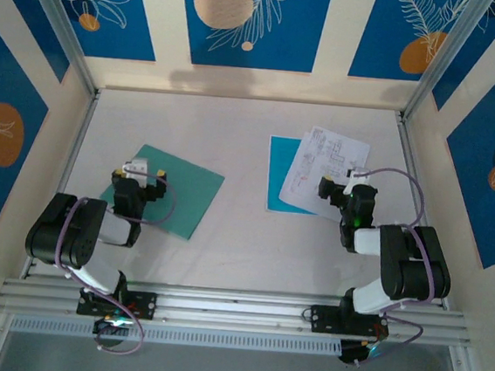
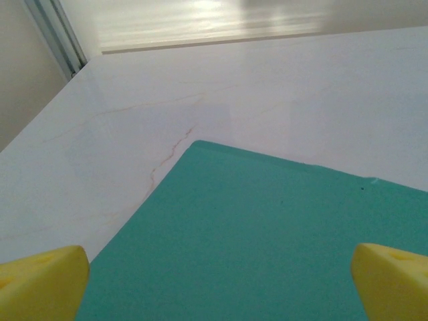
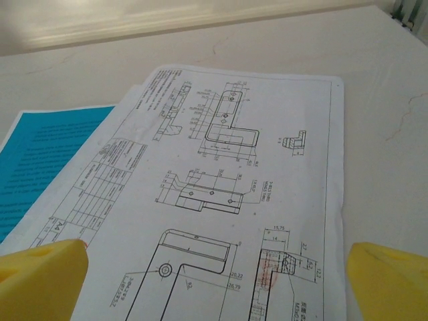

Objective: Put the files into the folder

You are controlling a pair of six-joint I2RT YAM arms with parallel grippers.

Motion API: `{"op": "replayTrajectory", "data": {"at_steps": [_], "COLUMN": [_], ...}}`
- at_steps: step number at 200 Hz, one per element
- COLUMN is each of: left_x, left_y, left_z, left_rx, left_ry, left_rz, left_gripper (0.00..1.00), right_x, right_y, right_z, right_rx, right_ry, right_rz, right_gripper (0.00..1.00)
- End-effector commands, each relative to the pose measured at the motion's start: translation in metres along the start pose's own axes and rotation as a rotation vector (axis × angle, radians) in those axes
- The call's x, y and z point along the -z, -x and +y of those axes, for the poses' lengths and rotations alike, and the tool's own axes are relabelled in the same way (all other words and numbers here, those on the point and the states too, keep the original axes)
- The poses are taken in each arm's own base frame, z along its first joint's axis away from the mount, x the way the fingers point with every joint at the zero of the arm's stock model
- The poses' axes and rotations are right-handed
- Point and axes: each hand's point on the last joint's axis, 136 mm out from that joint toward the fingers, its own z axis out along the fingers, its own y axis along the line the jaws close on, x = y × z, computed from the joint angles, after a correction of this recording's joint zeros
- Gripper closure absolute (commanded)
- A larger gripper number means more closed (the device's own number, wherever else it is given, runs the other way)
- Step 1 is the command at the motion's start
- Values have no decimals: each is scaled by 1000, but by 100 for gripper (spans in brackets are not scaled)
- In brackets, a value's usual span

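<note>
While files [image 1: 318, 162] lie apart, left end effector [image 2: 217, 284] gapes over folder [image 1: 184, 188]

A thin white paper sheet [image 3: 227, 194] of black technical drawings carries dimension figures near its near edge: 15,75, 14, 20,22, 26,79. Its title block reads A4.

- Pale worktop [image 1: 253, 125], faint reddish veining.
- Teal folder [image 1: 186, 184] flat, skewed, toward the near left corner.
- Blue sheet [image 1: 280, 171] right of centre; white drawing sheet [image 1: 322, 162] overlaps it, its right part on the worktop.
</note>
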Motion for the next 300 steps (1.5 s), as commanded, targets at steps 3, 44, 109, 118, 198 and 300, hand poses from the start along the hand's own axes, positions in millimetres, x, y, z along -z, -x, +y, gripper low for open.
{"op": "replayTrajectory", "data": {"at_steps": [3, 44, 109, 118, 198, 300], "left_x": [9, 28, 67, 71, 154, 110], "left_y": [30, 99, 121, 100, -52, -88], "left_z": [-1, 21, 18, 5, -45, -64], "left_rx": [-15, 0, 681, 752, 746, 593], "left_ry": [23, 178, 252, 237, 283, 178], "left_rz": [-109, -147, 389, 499, 1143, 1170], "left_gripper": [0, 0, 0, 0, 16, 34], "right_x": [10, 33, 63, 63, 83, 88], "right_y": [23, 97, 149, 146, 80, 55], "right_z": [10, 14, 0, 16, 149, 190], "right_rx": [58, 66, -799, -785, -543, -484], "right_ry": [11, -23, -93, -65, 178, 258], "right_rz": [-95, -176, 400, 465, 801, 929], "right_gripper": [1, 1, 0, 2, 18, 22]}}
